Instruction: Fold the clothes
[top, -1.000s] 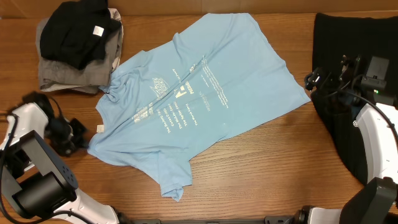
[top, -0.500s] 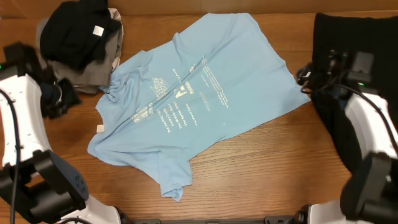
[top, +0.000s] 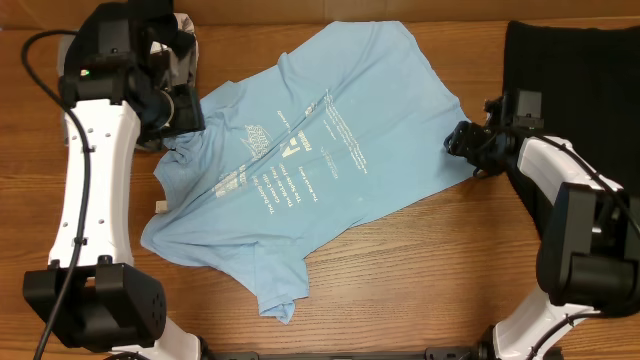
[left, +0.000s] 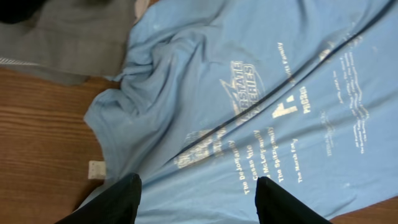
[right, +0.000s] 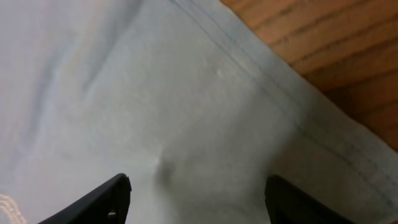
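Observation:
The light blue T-shirt (top: 310, 150) lies spread on the wooden table, white print facing up. My left gripper (top: 178, 108) hovers at the shirt's upper left, near the collar. In the left wrist view it (left: 198, 193) is open, with printed blue cloth (left: 249, 93) showing between the two dark fingers (left: 118, 199). My right gripper (top: 462, 140) is at the shirt's right edge. The right wrist view shows it (right: 198, 193) open, low over the pale cloth (right: 155, 112) just inside the stitched hem. A black garment (top: 580, 100) lies at the far right.
A pile of grey and black clothes (top: 185, 40) sits at the back left, mostly hidden by my left arm; the grey cloth (left: 74, 43) also shows in the left wrist view. A white tag (left: 96, 169) lies by the shirt's left edge. Bare wood (top: 420, 270) runs along the front.
My left arm swung from the table's front left up to the shirt's collar side, and its gripper opened. My right gripper moved left off the black garment onto the shirt's right edge, its jaws narrowing slightly.

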